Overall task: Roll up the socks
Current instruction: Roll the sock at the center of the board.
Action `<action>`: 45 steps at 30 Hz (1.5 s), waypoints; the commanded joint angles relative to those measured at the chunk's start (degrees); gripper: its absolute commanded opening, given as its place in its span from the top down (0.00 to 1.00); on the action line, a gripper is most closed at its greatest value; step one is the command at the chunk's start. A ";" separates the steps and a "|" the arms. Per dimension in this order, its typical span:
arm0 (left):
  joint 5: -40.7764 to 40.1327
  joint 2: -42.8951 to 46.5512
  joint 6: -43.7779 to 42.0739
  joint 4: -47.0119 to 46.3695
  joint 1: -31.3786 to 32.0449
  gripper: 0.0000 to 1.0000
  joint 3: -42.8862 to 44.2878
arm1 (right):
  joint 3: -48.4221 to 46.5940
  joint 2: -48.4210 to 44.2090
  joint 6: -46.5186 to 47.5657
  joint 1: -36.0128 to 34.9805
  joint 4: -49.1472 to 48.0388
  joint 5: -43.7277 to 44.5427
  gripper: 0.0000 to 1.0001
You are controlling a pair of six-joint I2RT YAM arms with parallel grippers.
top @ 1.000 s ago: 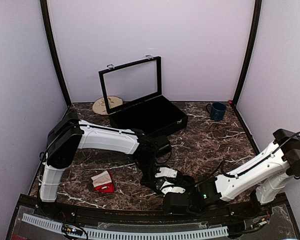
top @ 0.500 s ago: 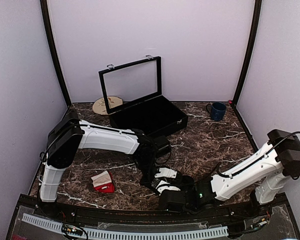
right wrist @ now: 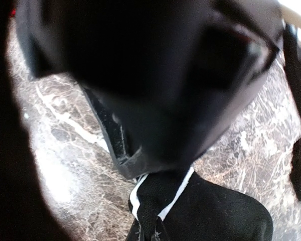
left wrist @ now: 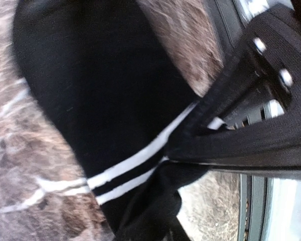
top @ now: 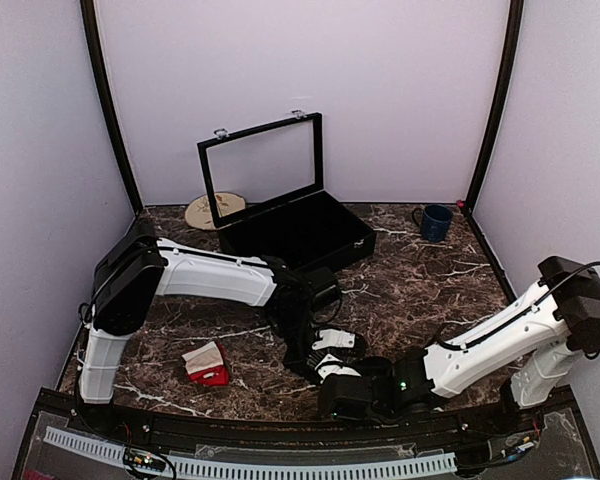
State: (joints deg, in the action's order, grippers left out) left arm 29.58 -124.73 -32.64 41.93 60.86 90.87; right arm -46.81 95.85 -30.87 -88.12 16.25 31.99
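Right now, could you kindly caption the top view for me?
Left pincer and right pincer meet near the front edge; the red and beige thing lies apart, leftward.

The left jaws and right jaws crowd together, hiding what sits between them; whether either pair is closed cannot be told. A blurred dark mass (right wrist: 140, 75) blocks most of the right wrist view. The black striped sock (left wrist: 90, 100) at the left jaws runs past the frame edges. The red and beige thing, well left of both jaws, is too small for detail.
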 commanded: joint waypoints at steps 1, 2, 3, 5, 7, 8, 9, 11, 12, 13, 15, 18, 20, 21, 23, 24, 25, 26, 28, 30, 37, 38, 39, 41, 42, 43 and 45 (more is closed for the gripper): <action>-2.09 3.94 4.66 -6.05 -2.10 0.75 -4.29 | 1.73 -0.88 -4.42 0.90 3.20 -3.56 0.99; -2.12 5.05 5.11 -7.72 -2.26 0.73 -5.58 | 1.88 -0.85 -4.85 0.87 3.27 -3.72 0.99; -2.09 6.05 5.62 -9.20 -2.50 0.71 -6.70 | 1.89 -0.83 -5.28 0.92 3.37 -3.89 0.99; -1.19 7.13 7.18 -10.65 -3.16 0.69 -7.79 | 1.95 -0.69 -6.46 0.97 3.41 -4.09 0.99; -0.55 7.50 8.00 -10.83 -3.67 0.69 -8.33 | 2.42 -0.82 -7.42 1.02 3.29 -4.39 0.98; -0.71 7.69 8.22 -10.74 -3.72 0.68 -8.71 | 2.69 -0.98 -8.30 0.97 3.13 -4.50 0.98; -1.01 7.98 8.35 -10.85 -3.73 0.68 -9.34 | 2.94 -1.20 -8.85 1.09 2.90 -4.68 0.98; -1.53 8.85 8.94 -11.74 -3.81 0.68 -10.56 | 3.43 -1.79 -9.79 1.10 2.47 -4.98 0.98; -1.94 9.31 9.42 -12.36 -3.82 0.68 -11.23 | 3.59 -2.04 -10.22 1.10 2.27 -5.11 0.98; -2.59 9.85 9.88 -13.22 -3.82 0.69 -11.86 | 3.77 -2.38 -10.52 1.15 1.93 -5.43 0.98; -3.97 10.70 10.86 -14.56 -3.82 0.68 -13.00 | 4.30 -3.06 -10.98 1.25 0.97 -6.40 0.98; -5.37 12.23 11.64 -16.16 -3.82 0.69 -14.73 | 5.21 -4.03 -12.03 1.64 -0.76 -8.56 0.99; -5.75 13.44 12.09 -17.52 -3.78 0.68 -16.10 | 6.49 -5.65 -12.99 2.24 -2.66 -10.44 0.99; -5.81 14.18 12.38 -18.37 -3.81 0.68 -17.07 | 7.12 -6.81 -13.81 2.51 -3.32 -11.17 0.99; -5.85 15.58 13.49 -20.75 -3.78 0.68 -18.82 | 8.41 -8.53 -15.17 3.10 -4.76 -12.56 0.99; -5.78 16.35 14.03 -22.07 -3.74 0.68 -19.82 | 9.27 -9.43 -15.83 3.56 -5.75 -13.38 0.99; -5.84 17.42 14.73 -23.73 -3.73 0.68 -20.96 | 10.21 -10.38 -16.47 4.15 -6.74 -14.80 0.99; -5.81 18.28 15.22 -25.44 -3.69 0.68 -22.05 | 11.06 -11.21 -16.99 4.97 -7.79 -15.91 1.00; -5.67 19.87 15.62 -28.98 -3.52 0.68 -24.57 | 12.50 -12.74 -18.17 6.47 -9.39 -18.04 1.00; -6.63 20.97 15.10 -31.71 -2.90 0.68 -26.58 | 13.96 -14.00 -19.13 8.03 -11.09 -20.42 1.00; -10.17 24.30 9.63 -41.60 0.74 0.67 -32.79 | 18.44 -15.95 -24.38 12.96 -18.00 -29.54 1.00; -10.59 24.50 8.36 -42.48 1.36 0.67 -33.48 | 18.89 -15.96 -25.26 13.41 -19.03 -30.75 1.00; -11.11 24.57 7.11 -43.13 2.04 0.67 -33.98 | 19.40 -15.96 -26.08 13.82 -20.12 -31.81 1.00; -12.90 24.53 4.82 -44.80 3.37 0.67 -34.95 | 20.48 -16.09 -27.74 14.58 -22.47 -33.79 1.00; -13.69 24.53 3.78 -45.69 3.99 0.67 -35.56 | 20.91 -16.19 -28.57 14.88 -23.51 -34.58 1.00; -14.47 24.60 2.65 -46.91 4.45 0.67 -36.12 | 21.39 -16.41 -29.48 15.29 -24.42 -35.49 1.00; -15.45 24.74 0.47 -49.42 5.30 0.66 -37.48 | 22.46 -17.00 -31.44 15.79 -26.18 -36.80 1.00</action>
State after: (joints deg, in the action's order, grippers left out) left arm 17.23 -102.85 -26.22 -1.19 64.69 55.70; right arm -26.57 80.25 -57.23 -73.49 -3.81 0.54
